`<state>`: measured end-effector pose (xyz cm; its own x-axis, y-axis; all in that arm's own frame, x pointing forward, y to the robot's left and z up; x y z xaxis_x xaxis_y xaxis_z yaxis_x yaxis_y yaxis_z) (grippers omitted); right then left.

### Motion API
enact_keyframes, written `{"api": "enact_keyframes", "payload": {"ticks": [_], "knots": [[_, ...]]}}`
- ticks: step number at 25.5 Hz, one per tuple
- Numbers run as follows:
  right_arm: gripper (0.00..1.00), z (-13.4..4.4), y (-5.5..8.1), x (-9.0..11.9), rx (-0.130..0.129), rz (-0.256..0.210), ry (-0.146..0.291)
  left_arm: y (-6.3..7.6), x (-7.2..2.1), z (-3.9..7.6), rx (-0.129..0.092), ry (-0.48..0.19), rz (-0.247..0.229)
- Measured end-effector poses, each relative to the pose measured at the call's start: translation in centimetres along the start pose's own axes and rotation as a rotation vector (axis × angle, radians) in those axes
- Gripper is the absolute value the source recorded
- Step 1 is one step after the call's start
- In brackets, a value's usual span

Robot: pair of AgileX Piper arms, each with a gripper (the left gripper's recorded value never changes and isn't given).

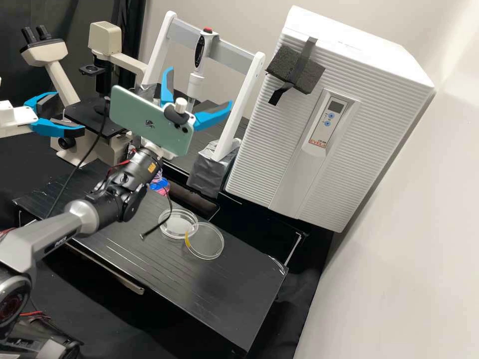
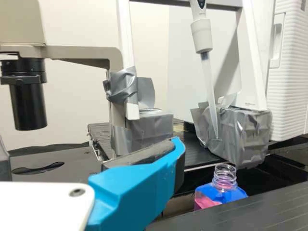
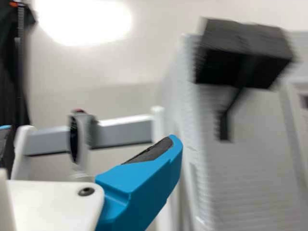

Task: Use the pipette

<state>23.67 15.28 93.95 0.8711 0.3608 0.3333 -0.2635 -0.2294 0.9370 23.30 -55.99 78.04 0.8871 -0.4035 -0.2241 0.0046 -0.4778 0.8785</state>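
The pipette [image 1: 199,52] hangs upright on a white stand [image 1: 234,55], its grey and red head at the crossbar. My right gripper [image 1: 192,102] is open, with its blue fingers still short of the pipette and not touching it. In the right wrist view the pipette head [image 3: 77,139] is just beyond one blue finger [image 3: 139,187]. My left gripper [image 1: 52,114] stands open at the far left by the microscope. Beyond its own finger [image 2: 139,183], the left wrist view has the pipette tip [image 2: 211,115] above an uncapped bottle of pink liquid [image 2: 221,185].
An open petri dish [image 1: 177,223] and its lid [image 1: 205,241] lie on the black platform [image 1: 224,294], with a small yellow piece between them. A microscope [image 1: 60,75] stands at the back left. A big white machine [image 1: 319,119] with a black foam block [image 1: 295,70] is at the right.
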Motion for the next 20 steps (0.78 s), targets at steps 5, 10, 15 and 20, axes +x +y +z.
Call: {"api": "enact_keyframes", "payload": {"ticks": [5, 10, 15, 20], "knots": [[1.00, 2.2, 0.6, -1.9, -0.017, 0.041, -0.066, 0.4, -1.29, 0.3, 0.054, 0.031, 0.030], [1.00, 3.3, 0.7, -3.3, -0.029, 0.130, -0.076, 1.1, -2.71, 0.5, 0.112, 0.081, 0.118], [1.00, 5.1, 0.4, -4.7, -0.042, 0.212, -0.057, 1.2, -4.21, 0.3, 0.130, 0.090, 0.249], [1.00, 6.0, 0.0, -5.6, -0.038, 0.214, -0.090, 1.4, -4.55, -0.3, 0.087, 0.155, 0.271]]}}
